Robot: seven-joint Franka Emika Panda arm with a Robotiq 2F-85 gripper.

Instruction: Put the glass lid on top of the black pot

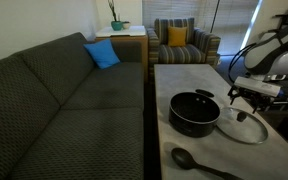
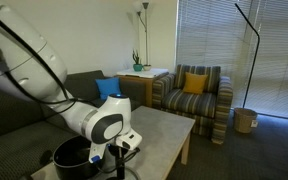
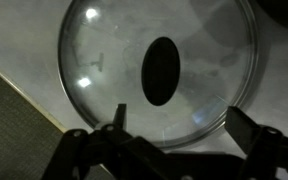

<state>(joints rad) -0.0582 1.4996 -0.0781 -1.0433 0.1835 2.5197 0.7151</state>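
Note:
The glass lid (image 1: pixel 246 127) lies flat on the grey table, just beside the black pot (image 1: pixel 194 112). In the wrist view the glass lid (image 3: pixel 104 55) fills the frame, with its dark oval knob (image 3: pixel 160 70) in the middle. My gripper (image 1: pixel 246 97) hangs just above the lid, open and empty; in the wrist view its two fingers (image 3: pixel 180 122) straddle the lid's near rim. In an exterior view the gripper (image 2: pixel 122 157) is next to the pot (image 2: pixel 72 156); the lid is mostly hidden there.
A black long-handled spoon (image 1: pixel 189 160) lies on the table in front of the pot. A dark sofa (image 1: pixel 54 105) with a blue cushion (image 1: pixel 101 54) runs along the table. A striped armchair (image 1: pixel 184 42) stands behind the table.

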